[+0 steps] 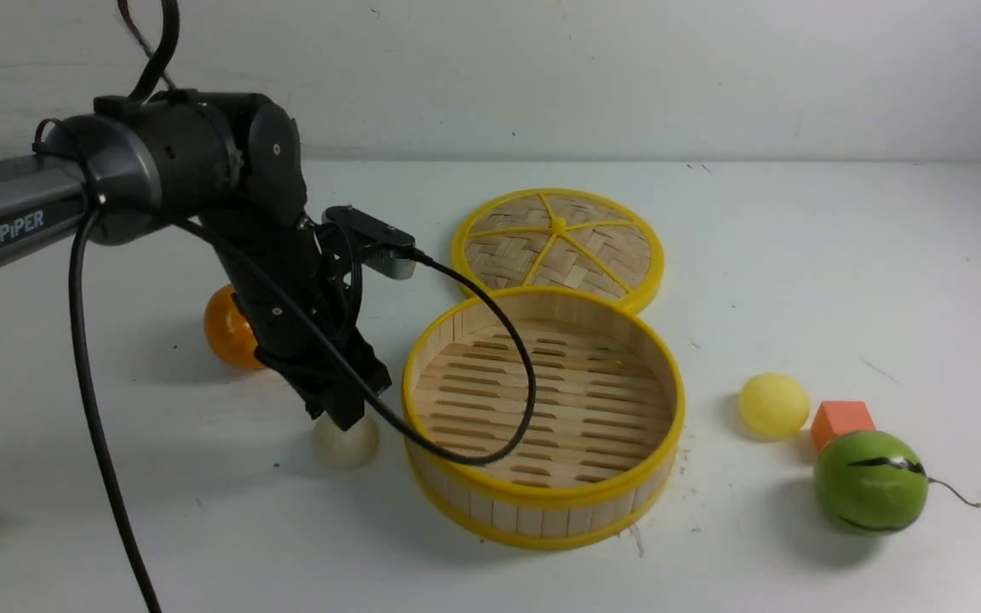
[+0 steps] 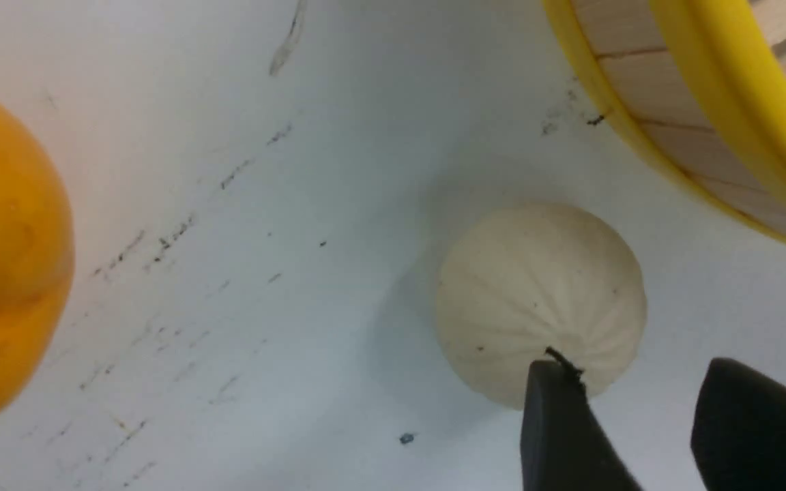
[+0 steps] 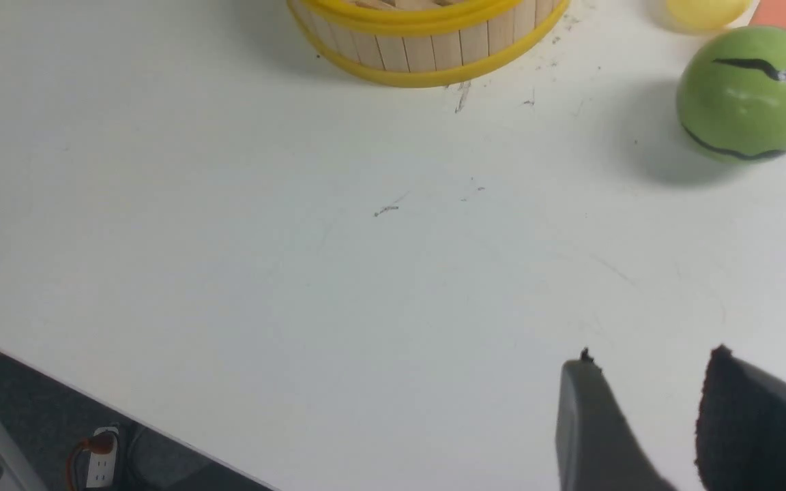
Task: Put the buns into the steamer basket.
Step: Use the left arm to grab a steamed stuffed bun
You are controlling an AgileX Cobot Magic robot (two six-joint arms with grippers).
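My left hand point(image 2: 635, 372) is released, its fingers apart and holding nothing, close over the cream bun point(image 2: 540, 300). This bun sits on the table point(image 1: 201, 528) just beside the basket point(image 1: 542, 502). My right hand point(image 3: 649, 361) is released as well. The yellow bun point(image 1: 773, 405) lies right of the basket.

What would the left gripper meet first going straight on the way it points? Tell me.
Most likely the cream bun, lying on the table just below the left gripper. Its jaws are open, but the bun sits off-centre toward one finger, so that finger may touch first.
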